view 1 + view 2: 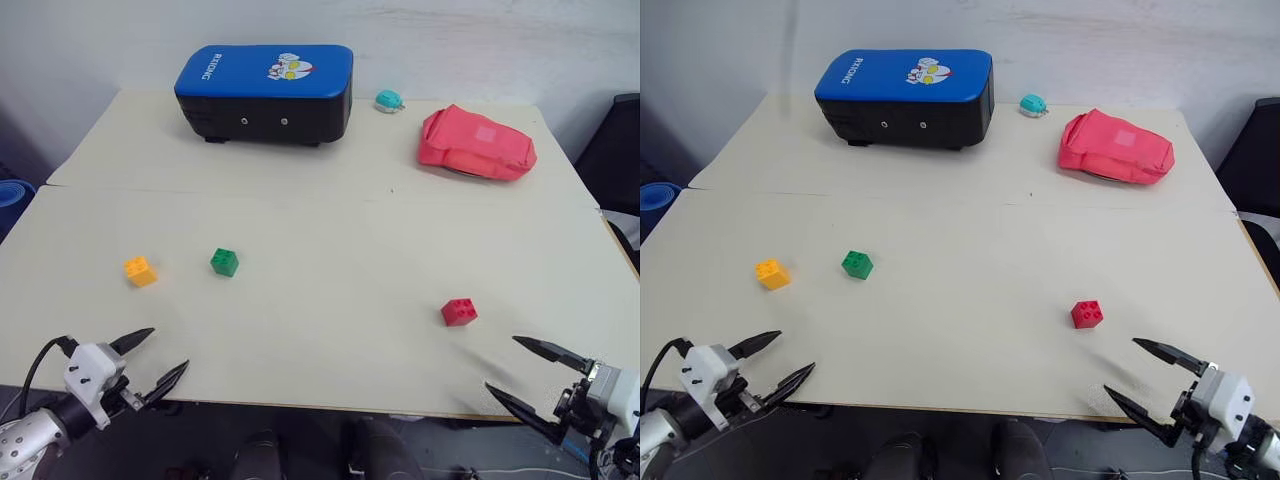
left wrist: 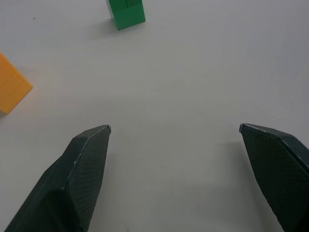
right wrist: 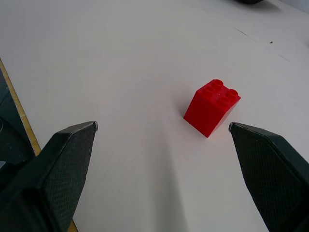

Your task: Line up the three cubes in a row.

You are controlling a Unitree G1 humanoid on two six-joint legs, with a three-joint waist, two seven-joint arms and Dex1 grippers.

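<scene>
Cubes, left eye view: we see three studded bricks well apart on the pale table (image 1: 330,330); the orange-yellow cube (image 1: 140,271) at middle left, the green cube (image 1: 225,262) just to its right, the red cube (image 1: 459,312) alone at lower right. They form no row.
Far edge, left eye view: a blue-topped black case (image 1: 265,93) sits at upper centre, a small teal round object (image 1: 388,100) to its right, a pink pouch (image 1: 476,143) at upper right.
Grippers, left eye view: our left gripper (image 1: 157,358) hangs at the lower left over the table's near edge, fingers spread, empty; our right gripper (image 1: 517,367) at the lower right, also spread and empty.
Right eye view: we get the same layout, with the red cube set about as far from the right gripper's tips.
Left wrist view: here we see close up the two black fingers (image 2: 82,174) wide apart over bare table, the green cube cut by the top edge and the orange-yellow cube cut by the left edge, neither between the fingers.
Right wrist view: the red cube stands slightly right of centre, its four studs clear, just beyond the spread fingers (image 3: 63,169) and nearer the right one, touching neither; the table's wooden edge shows at left.
</scene>
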